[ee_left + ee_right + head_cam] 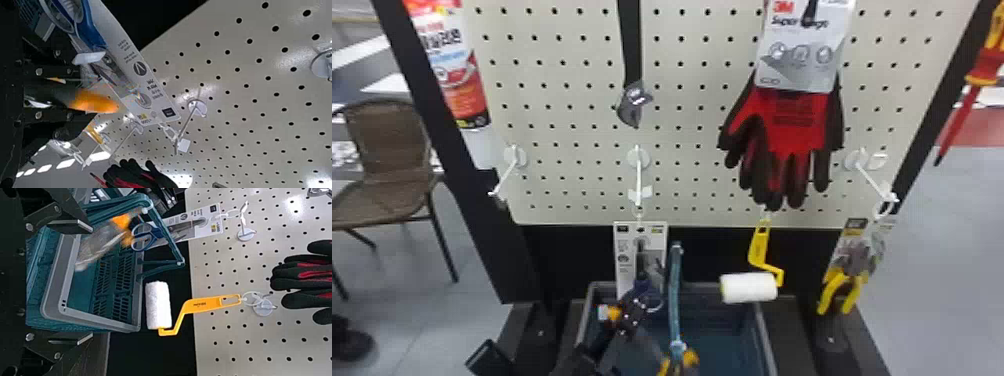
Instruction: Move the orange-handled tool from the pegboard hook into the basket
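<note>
Hanging over the basket, my left gripper is close beside the packaged scissors; I cannot tell how far it is open or whether it has hold of anything. Lower than it, the orange-handled tool is a blur against the basket's inside. My right gripper is wide open and empty, the paint roller ahead of it.
</note>
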You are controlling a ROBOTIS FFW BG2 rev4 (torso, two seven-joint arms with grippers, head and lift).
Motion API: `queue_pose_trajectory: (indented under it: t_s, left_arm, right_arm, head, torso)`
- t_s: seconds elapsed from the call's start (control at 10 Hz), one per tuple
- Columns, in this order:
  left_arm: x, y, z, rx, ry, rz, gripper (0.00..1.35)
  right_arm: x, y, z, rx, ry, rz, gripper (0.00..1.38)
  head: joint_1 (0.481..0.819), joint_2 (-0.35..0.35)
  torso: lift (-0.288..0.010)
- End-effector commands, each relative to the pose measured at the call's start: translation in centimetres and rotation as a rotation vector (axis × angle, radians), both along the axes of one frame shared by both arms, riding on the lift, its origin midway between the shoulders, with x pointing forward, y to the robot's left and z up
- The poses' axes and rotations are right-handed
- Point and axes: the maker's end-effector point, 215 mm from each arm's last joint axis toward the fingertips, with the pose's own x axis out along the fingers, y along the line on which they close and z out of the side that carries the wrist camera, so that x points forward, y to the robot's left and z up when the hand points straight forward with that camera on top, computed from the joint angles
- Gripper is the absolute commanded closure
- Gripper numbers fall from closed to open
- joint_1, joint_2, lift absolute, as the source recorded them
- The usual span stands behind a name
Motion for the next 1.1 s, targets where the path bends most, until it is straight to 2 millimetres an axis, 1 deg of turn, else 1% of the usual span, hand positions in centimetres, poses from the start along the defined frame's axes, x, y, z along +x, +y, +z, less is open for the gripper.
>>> queue_pose_trajectory:
  t_s: [0.0,0.1,0.2,0.5,0.7,1.0]
  left_arm:
    - [-0.12,-0.23,-0.26,-0.001,0.01,-0.016,0.64]
    - [-0.05,-0.28,-0.09,0.002,0.005,-0.027,0.52]
    - [-0.09,-0.35,-0.13,0.004,0.006,-0.035,0.5]
    - [-0.21,-0.26,0.09,0.01,-0.002,-0.047,0.49]
    - [-0.33,-0.1,0.13,0.019,-0.007,-0.049,0.49]
    - [-0.37,-0.04,0.13,0.026,-0.009,-0.053,0.49]
  right_arm:
    - [-0.01,0.02,0.01,0.001,0.0,0.001,0.34]
    - [0.01,-0.01,0.0,0.001,0.0,-0.001,0.34]
    - [-0.01,0.02,0.01,0.001,0.0,0.001,0.34]
    - [0.03,0.0,0.1,-0.005,-0.003,0.001,0.34]
    - [0.24,-0.09,0.8,-0.02,-0.018,0.001,0.34]
    - [0.23,-0.1,0.75,-0.022,-0.017,0.002,0.34]
  head:
    - [0.549,0.0]
    - [0.549,0.0]
    - [0.549,0.0]
    - [0.549,0.0]
    - [0.549,0.0]
    - [0.549,0.0]
  torso:
    - [-0.1]
    - [-0.1]
    - [-0.1]
    - [-0.1]
    - [-0.1]
    - [-0.1]
